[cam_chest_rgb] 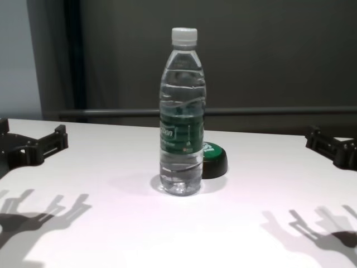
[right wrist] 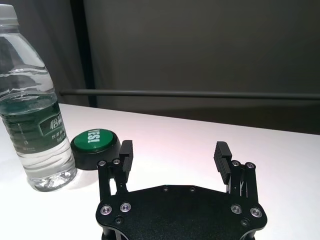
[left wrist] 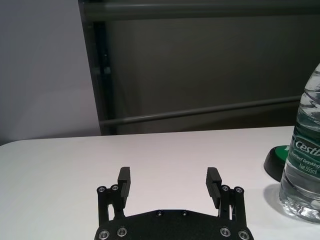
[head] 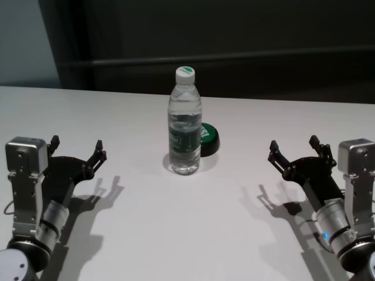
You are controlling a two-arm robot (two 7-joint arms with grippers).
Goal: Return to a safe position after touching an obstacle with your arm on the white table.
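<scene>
On the white table (head: 135,234), seen from the head camera, the water bottle (head: 185,123) stands upright near the middle, its white cap up and its green label band around the waist. Just behind it to the right, a black puck with a green top (head: 208,139) sits partly hidden by the bottle. The left gripper (head: 77,151) hangs above the table at the near left with its fingers spread and nothing between them, well apart from the bottle. The right gripper (head: 295,153) mirrors it at the near right, fingers likewise spread and bare.

From the left wrist camera, the left gripper's fingers (left wrist: 124,183) stand wide apart over bare tabletop, with the bottle and puck off to one side.

From the right wrist camera, the right gripper's fingers (right wrist: 222,156) are wide apart too, the puck and bottle beyond them.

From the chest camera, the bottle rises at centre, the puck touching or just beside its base.
</scene>
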